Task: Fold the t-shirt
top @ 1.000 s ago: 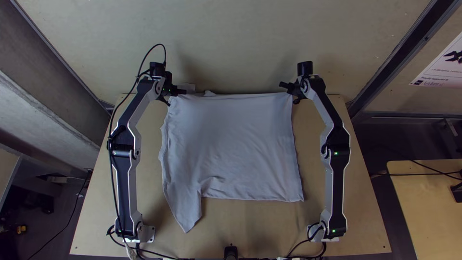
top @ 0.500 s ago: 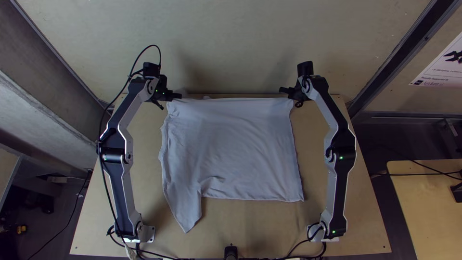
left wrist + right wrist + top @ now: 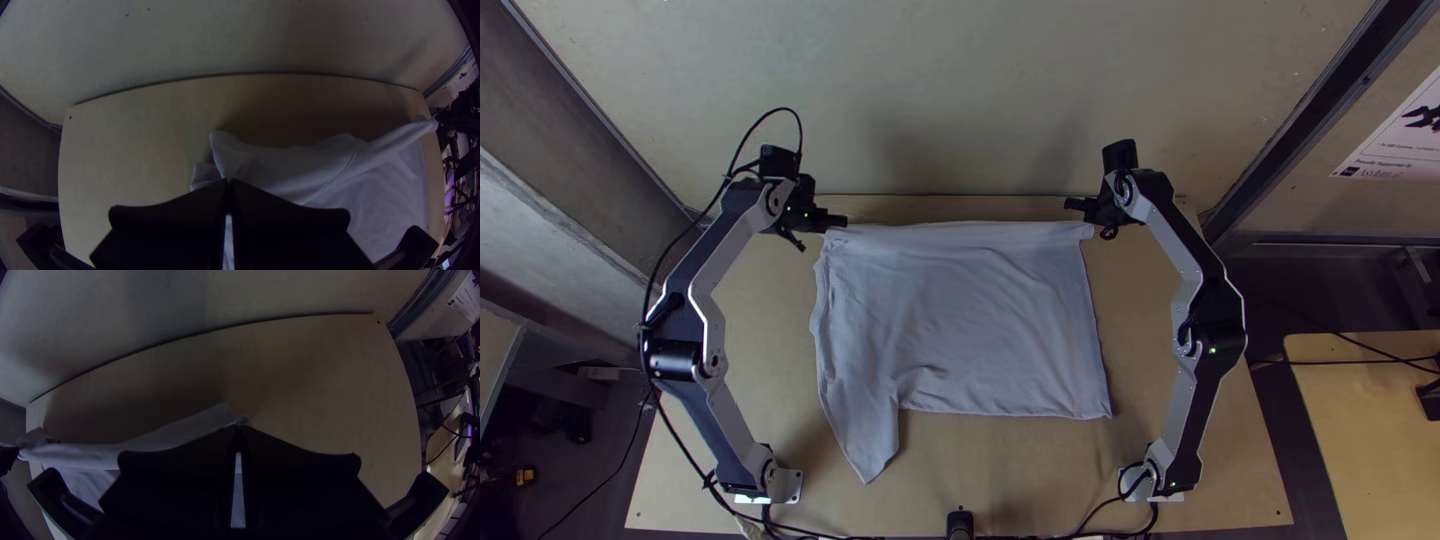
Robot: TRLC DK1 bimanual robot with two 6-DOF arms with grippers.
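T-shirt [image 3: 970, 320] is clamped by the left gripper [image 3: 842, 221] at its half-past-ten corner, and by the right gripper [image 3: 1070, 204] at its half-past-one corner. Between them the twelve o'clock edge runs almost straight. Each arm bends its elbow outward, left to nine, right to three. The cloth lies spread on the table [image 3: 1040, 470], one pointed part toward seven.

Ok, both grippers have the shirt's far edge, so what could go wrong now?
The right gripper pinches only a small bit at the t-shirt's far corner, so it might slip out. A loose flap beside the left gripper could get creased under. The pointed part jutting toward the robot's side may leave the fold uneven.
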